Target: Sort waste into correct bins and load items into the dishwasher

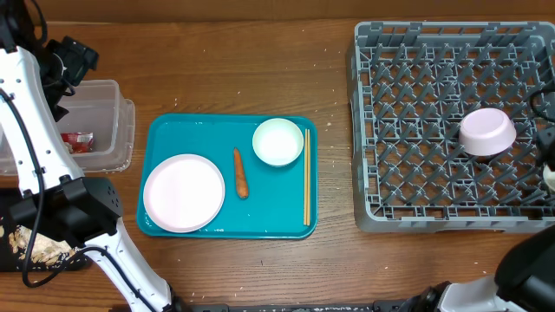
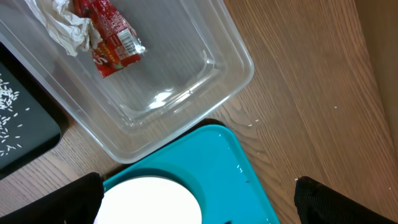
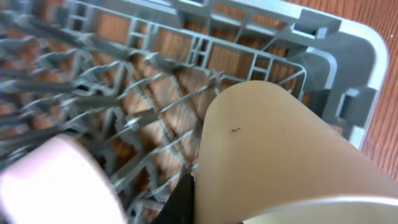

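Holding the cup (image 3: 280, 155) over a corner of the rack (image 3: 124, 93), the right pincer (image 3: 184, 198) has its jaws drawn together. The cup fills the view directly at them and is tilted, so the grip is judged to be a pinch on the thin wall. The tilt would suit setting the cup down among the pegs so that water drains. Beside this pincer, further into the rack, an upturned bowl (image 1: 486, 131) rests on the lattice, probably for the same reason.

The left pincer (image 2: 199, 202) stands wide apart and carries nothing. Low in its view lie a corner of the teal tray (image 2: 217, 162) and the rim of the plate (image 2: 149, 199). Ahead of it sits the clear tub (image 2: 186, 106), which holds the red wrapper (image 2: 112, 37) and the crumpled tissue (image 2: 62, 25), so dry rubbish is kept apart from food. Beside the tub, the black tray (image 2: 25, 124) carries loose rice grains.

The carrot stick (image 1: 240, 172) is not yet sorted. It lies on the teal tray between the plate and the second bowl (image 1: 277, 141). The chopsticks (image 1: 306, 178) lie along the tray edge nearest the rack. The open left pincer is well away from the carrot stick.
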